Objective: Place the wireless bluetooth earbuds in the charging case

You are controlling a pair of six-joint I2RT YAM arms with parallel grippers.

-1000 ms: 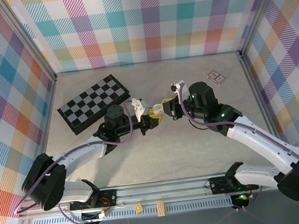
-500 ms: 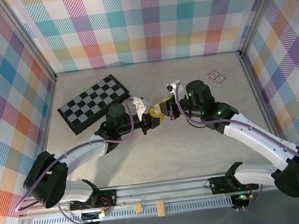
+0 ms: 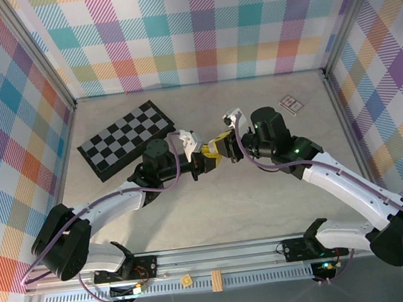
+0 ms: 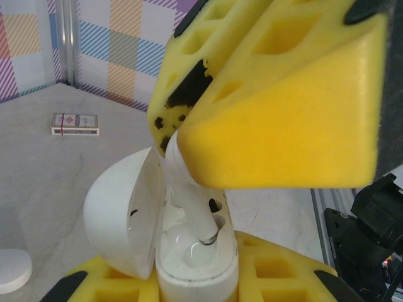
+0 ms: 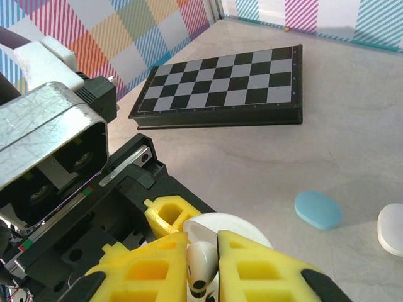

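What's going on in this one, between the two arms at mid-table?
The left gripper holds the white charging case upright with its lid swung open to one side. The right gripper pinches a white earbud, whose stem tip reaches into the case's well. The earbud is not yet seated or released.

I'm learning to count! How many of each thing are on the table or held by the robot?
Chessboard: 1
Card pack: 1
Blue oval piece: 1
White oval piece: 1
Open white case, in left tool: 1
White earbud, in right tool: 1
Total: 6
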